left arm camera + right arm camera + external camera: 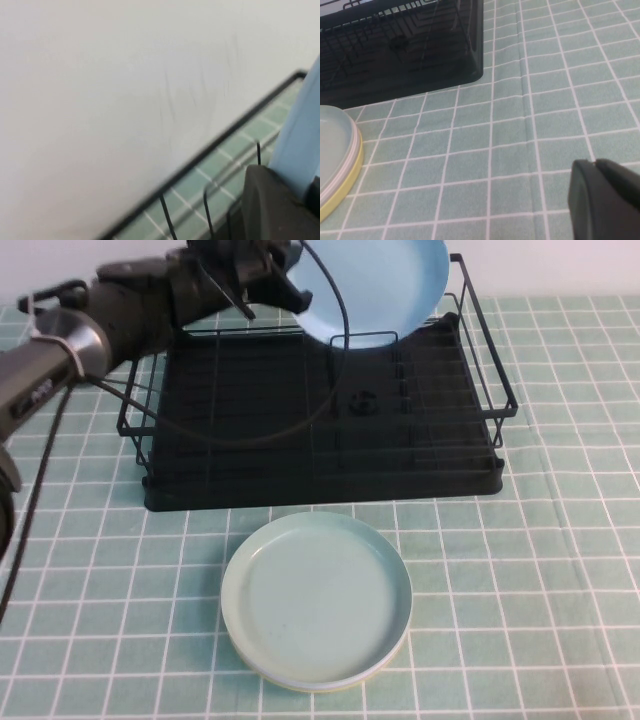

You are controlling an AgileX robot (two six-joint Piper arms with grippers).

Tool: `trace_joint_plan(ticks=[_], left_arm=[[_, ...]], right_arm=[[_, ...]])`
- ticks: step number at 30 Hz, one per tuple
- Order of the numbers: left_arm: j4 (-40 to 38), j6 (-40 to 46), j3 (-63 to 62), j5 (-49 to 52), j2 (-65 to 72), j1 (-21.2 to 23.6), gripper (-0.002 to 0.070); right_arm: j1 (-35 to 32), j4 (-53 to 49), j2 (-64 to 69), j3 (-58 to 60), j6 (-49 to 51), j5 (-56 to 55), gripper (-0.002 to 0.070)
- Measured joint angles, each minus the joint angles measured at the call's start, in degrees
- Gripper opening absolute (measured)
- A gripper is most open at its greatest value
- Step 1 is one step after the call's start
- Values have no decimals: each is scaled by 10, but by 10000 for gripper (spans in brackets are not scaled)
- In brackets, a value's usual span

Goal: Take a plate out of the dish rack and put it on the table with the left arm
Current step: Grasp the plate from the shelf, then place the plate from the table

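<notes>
The light sky-blue plate (385,285) is lifted and tilted above the back of the black wire dish rack (480,390). My left gripper (285,275) is shut on the plate's left rim, high over the rack's back left. In the left wrist view my left gripper (300,186) clamps the blue plate (300,130), with the rack's top wire (200,161) beneath. My right gripper (596,164) is shut and empty, low over the mint-green grid table (530,100); it is out of the high view.
A pale mint-green plate (315,600) lies on the table (520,570) in front of the rack, stacked on a yellowish plate; the stack's edge (340,160) and the rack's corner (470,60) show in the right wrist view. A black cable (335,370) trails over the rack.
</notes>
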Motion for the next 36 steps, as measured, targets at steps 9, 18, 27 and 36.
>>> trace_joint_plan(ticks=[9,18,27,36], left_arm=[[195,-170,0,63,-129,1,1],[474,-662,-1,414,-236,79,0],[545,-757,179,508,-309,95,0],[516,-777,482,322,-397,64,0]], right_arm=[[0,0,0,0,0,0,-18],[0,0,0,0,0,0,-18],[0,0,0,0,0,0,-18],[0,0,0,0,0,0,-18]])
